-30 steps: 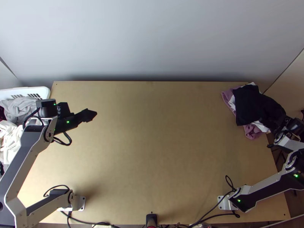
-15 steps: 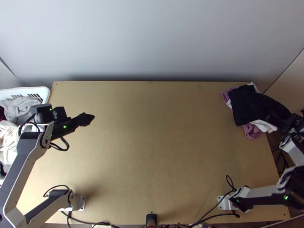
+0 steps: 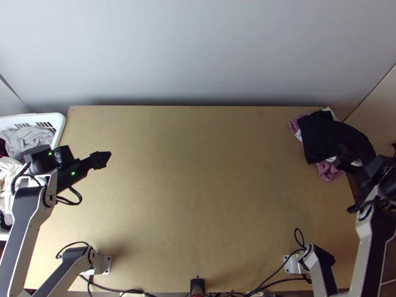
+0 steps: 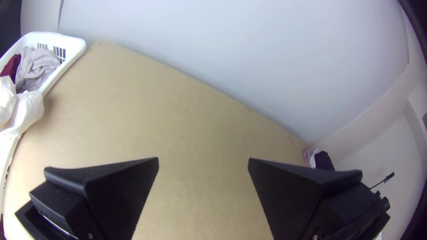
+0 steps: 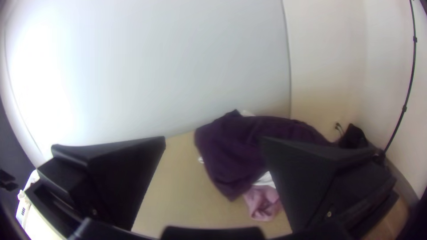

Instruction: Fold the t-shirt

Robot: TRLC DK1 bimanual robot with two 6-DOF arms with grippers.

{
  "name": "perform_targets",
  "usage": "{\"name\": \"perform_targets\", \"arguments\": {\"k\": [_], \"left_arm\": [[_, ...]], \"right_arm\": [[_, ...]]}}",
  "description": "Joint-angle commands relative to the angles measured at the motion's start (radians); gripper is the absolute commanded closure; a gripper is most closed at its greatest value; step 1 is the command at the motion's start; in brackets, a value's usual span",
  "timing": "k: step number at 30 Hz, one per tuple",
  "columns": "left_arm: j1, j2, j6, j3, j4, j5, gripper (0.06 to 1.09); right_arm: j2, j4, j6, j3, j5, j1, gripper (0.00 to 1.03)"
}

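- Skirting the white slatted plastic basket (image 3: 59, 119) near nine o'clock should keep my left gripper (image 4: 203, 158) free of its rim; its fingers are spread.
- The broad light wooden table (image 3: 198, 188) gives me central room for flattening cloth.
- Toward two o'clock, the dark cloth garment (image 3: 321, 138), probably the t-shirt, lies loosely over the pale pink cloth (image 3: 328, 172), crossing the table's edge.
- At three, my right gripper (image 5: 213, 138) has fingers apart; I'd lift away without snagging.
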Motion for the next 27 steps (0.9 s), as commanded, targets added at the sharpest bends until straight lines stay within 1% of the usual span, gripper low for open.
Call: {"name": "perform_targets", "arguments": {"k": [1,3,5,9,11,15,18,21,23,25,27], "left_arm": [[0.044,-0.102,0.043,-0.078,0.052,-0.020,0.11],[0.047,-0.149,0.068,-0.124,0.095,-0.043,0.11],[0.047,-0.184,0.085,-0.158,0.121,-0.044,0.11],[0.047,-0.237,0.124,-0.212,0.167,-0.052,0.11],[0.047,-0.276,0.147,-0.245,0.216,-0.067,0.11],[0.046,-0.352,0.157,-0.320,0.310,-0.070,0.11],[0.041,-0.418,0.155,-0.397,0.396,-0.086,0.11],[0.035,-0.516,0.164,-0.495,0.514,-0.121,0.11],[0.033,-0.571,0.170,-0.564,0.598,-0.142,0.11],[0.032,-0.603,0.170,-0.620,0.651,-0.156,0.11],[0.026,-0.625,0.170,-0.673,0.707,-0.178,0.11]], "right_arm": [[-0.311,-0.164,0.092,-0.031,0.100,0.263,0.04],[-0.354,-0.193,0.111,-0.032,0.132,0.322,0.04],[-0.390,-0.210,0.125,-0.043,0.141,0.352,0.04],[-0.473,-0.224,0.126,-0.097,0.151,0.398,0.04],[-0.516,-0.222,0.122,-0.135,0.161,0.415,0.04],[-0.631,-0.211,0.120,-0.247,0.164,0.444,0.04],[-0.710,-0.172,0.122,-0.348,0.169,0.470,0.04],[-0.762,-0.086,0.103,-0.440,0.178,0.507,0.05],[-0.772,-0.027,0.100,-0.486,0.195,0.535,0.05],[-0.790,0.028,0.100,-0.526,0.218,0.567,0.05],[-0.808,0.060,0.100,-0.552,0.256,0.616,0.05]]}}
